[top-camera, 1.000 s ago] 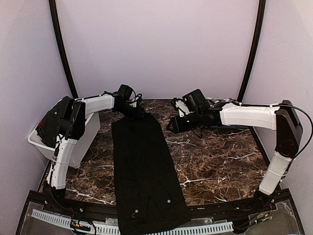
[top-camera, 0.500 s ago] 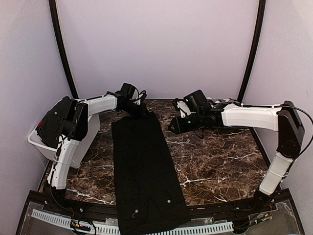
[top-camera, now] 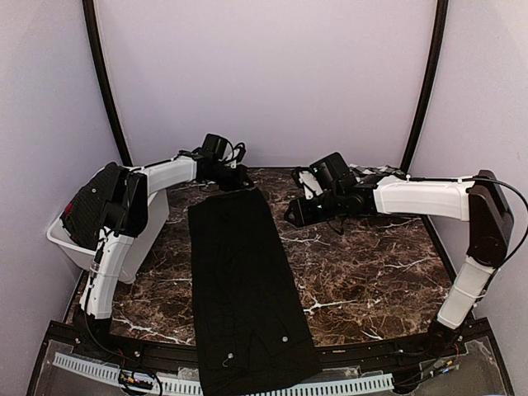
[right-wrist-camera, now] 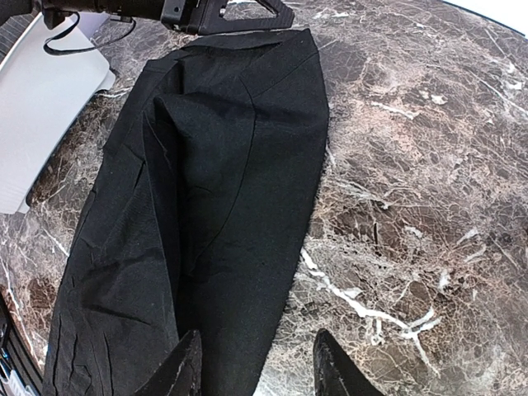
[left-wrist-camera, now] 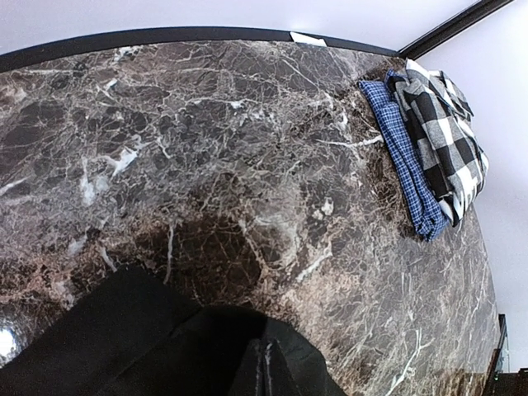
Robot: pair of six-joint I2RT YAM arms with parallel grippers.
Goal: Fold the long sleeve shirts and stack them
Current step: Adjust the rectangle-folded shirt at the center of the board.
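Checked shirt (left-wrist-camera: 437, 140) folded, far right on table (top-camera: 371, 272): looks done. Black shirt (top-camera: 243, 289) lies long, left of middle, only half folded. Left gripper (left-wrist-camera: 264, 363) pressed together, empty, just above its far edge. Right gripper (right-wrist-camera: 256, 367) spread, holds nothing. Left: fold short, stack.

The left arm's black two-finger gripper (top-camera: 234, 181) is shut and empty, just clear of the far edge of the long plain black cloth shirt (top-camera: 243, 280), creeping slightly farther back.
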